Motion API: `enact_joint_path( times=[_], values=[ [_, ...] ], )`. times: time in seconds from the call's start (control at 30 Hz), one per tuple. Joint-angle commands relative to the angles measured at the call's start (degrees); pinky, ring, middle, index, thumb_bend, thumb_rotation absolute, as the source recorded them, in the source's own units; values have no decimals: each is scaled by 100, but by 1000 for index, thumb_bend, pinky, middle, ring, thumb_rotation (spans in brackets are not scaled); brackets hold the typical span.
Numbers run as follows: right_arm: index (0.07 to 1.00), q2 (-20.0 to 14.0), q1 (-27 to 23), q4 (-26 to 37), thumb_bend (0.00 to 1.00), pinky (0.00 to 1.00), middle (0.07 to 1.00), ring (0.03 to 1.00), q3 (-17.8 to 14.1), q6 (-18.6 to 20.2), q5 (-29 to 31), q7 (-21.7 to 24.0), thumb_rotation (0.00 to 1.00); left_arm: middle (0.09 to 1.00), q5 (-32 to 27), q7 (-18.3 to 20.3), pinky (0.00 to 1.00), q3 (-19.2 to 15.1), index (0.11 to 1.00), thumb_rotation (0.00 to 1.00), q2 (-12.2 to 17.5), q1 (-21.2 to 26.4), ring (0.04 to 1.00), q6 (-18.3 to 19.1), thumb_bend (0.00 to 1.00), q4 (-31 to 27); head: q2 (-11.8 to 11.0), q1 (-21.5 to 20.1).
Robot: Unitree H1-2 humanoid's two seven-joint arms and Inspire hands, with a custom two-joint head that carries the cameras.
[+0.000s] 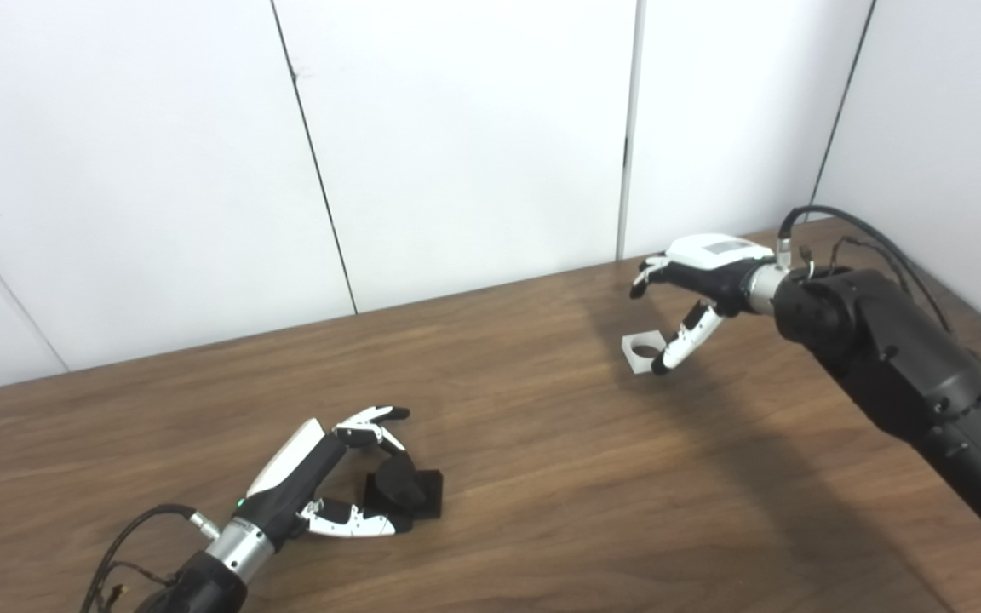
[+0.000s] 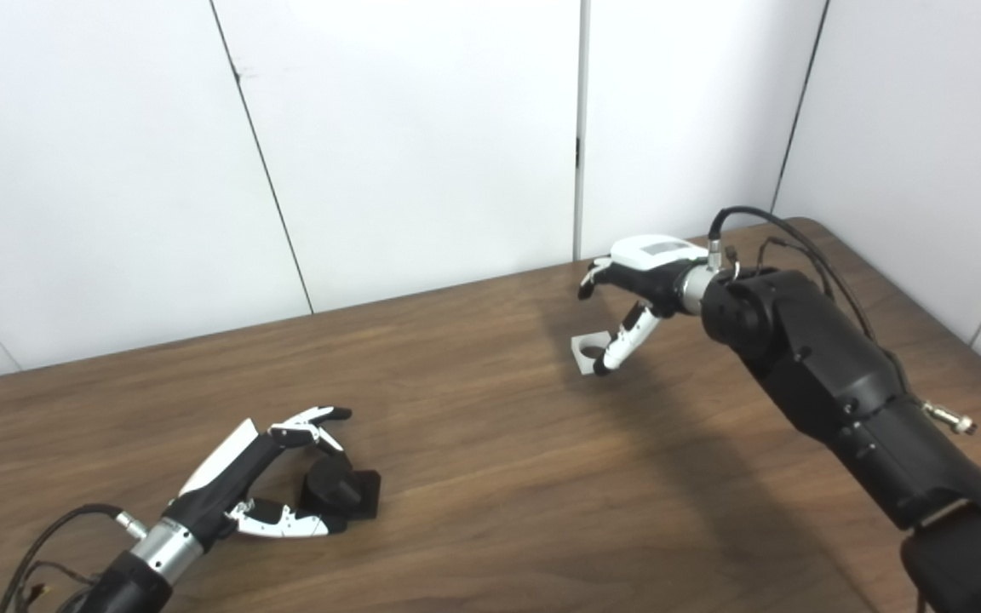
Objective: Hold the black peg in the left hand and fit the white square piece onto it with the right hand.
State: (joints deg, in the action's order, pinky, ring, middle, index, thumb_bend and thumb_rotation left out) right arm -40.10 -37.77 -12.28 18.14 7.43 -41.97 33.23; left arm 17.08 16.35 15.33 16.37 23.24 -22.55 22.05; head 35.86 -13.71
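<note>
The black peg (image 1: 405, 492), a round post on a square black base, stands on the wooden table (image 1: 542, 477) at the front left. My left hand (image 1: 324, 477) lies around it, fingers above and thumb below, closed on it. The white square piece (image 1: 644, 351) with a round hole lies flat on the table at the back right. My right hand (image 1: 695, 294) hovers over it, open, with its thumb (image 1: 682, 340) reaching down beside the piece's right edge and its fingers (image 1: 648, 274) curled above it.
White wall panels (image 1: 456, 145) stand close behind the table's far edge and along the right side. The right forearm (image 1: 908, 375) slants in from the lower right. Bare wood lies between the two hands.
</note>
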Motion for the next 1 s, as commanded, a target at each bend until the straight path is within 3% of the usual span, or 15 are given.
enact_joint_path(
  times=[0.0, 0.47, 0.97],
  values=[
    [837, -46, -390, -25, 879, 991, 975, 1000, -42, -52, -33, -111, 404, 895, -36, 34, 857, -56, 495, 76, 121, 48, 943, 92, 517, -38, 11, 9],
    [838, 126, -327, -593, 879, 1000, 983, 1000, 79, -34, -92, -278, 381, 895, 35, -47, 845, -39, 495, 76, 98, 41, 942, 2, 517, -7, 28, 30],
    [806, 226, -251, -1220, 807, 980, 942, 965, 123, -201, -45, -890, 348, 891, 99, -94, 854, -50, 495, 76, 94, -44, 945, 23, 517, -146, 79, 94]
  ],
)
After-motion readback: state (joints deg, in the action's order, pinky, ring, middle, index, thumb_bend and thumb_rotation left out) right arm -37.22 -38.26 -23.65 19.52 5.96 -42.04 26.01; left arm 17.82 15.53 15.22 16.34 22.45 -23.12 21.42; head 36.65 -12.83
